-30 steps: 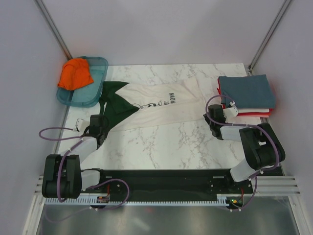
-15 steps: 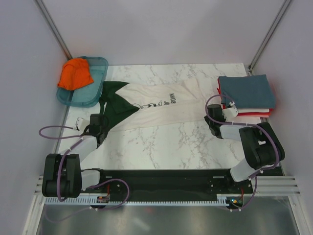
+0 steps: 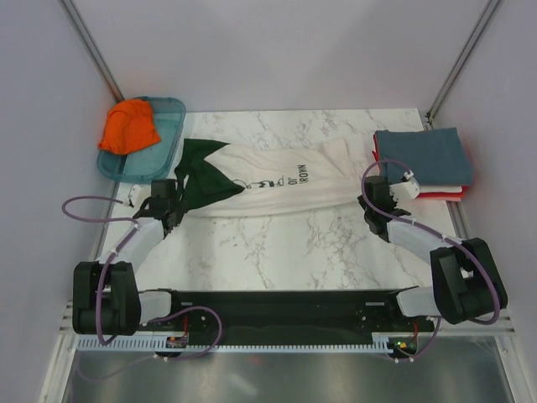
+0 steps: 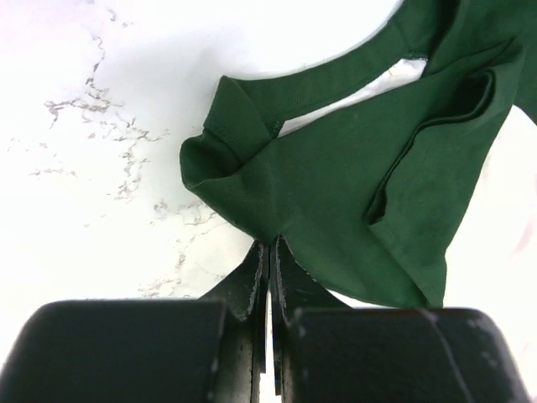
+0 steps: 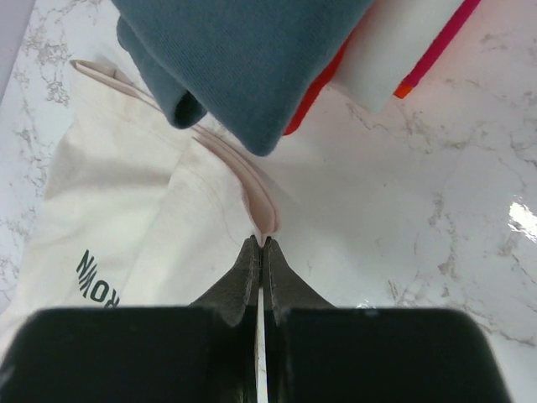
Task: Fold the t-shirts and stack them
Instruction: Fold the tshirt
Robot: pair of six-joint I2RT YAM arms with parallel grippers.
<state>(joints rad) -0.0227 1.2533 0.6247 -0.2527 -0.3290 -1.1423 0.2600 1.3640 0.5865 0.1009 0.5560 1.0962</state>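
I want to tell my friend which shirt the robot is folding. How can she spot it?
On the white marble table, between the teal tray at left and the folded stack at right, one shirt lies stretched out. It is the cream t-shirt, the only one with dark green sleeves and black chest lettering.

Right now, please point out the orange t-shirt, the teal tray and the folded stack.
orange t-shirt (image 3: 128, 128), top view, middle of the bundle.
teal tray (image 3: 143, 168), top view, bare near part.
folded stack (image 3: 422, 155), top view, slate-blue top shirt.
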